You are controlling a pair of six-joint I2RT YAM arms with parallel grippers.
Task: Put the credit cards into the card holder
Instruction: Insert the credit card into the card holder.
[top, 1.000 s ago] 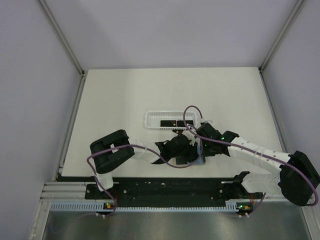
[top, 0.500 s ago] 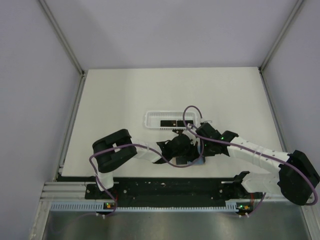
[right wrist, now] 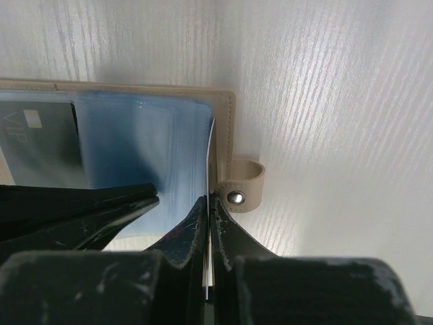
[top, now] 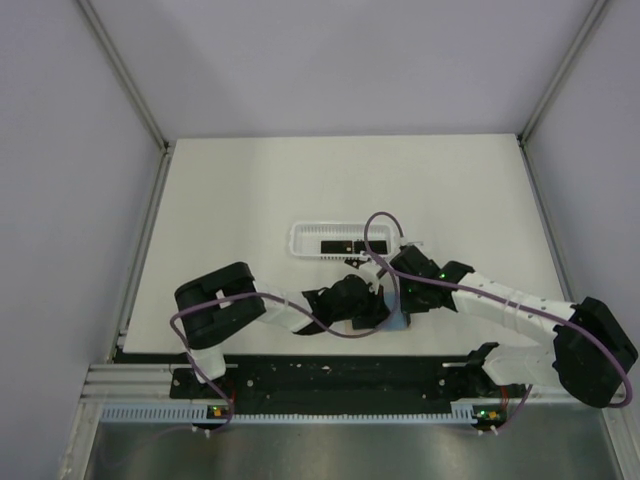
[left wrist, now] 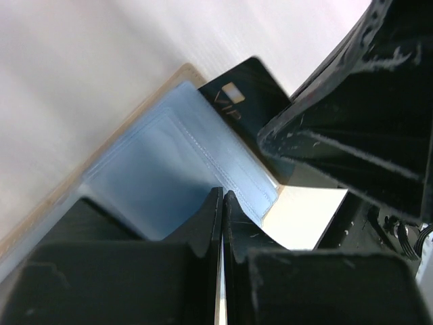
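Tan card holder (right wrist: pixel 225 115), black credit card (right wrist: pixel 37 145) inside; right end effector (right wrist: pixel 208 200) tight on its sleeve (right wrist: pixel 169 135), left end effector (left wrist: pixel 222 196) closed.

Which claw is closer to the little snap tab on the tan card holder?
Right. The right gripper pinches the card holder at its edge, just beside the snap tab; the left gripper is shut over the blue inner sleeve, farther from the tab.
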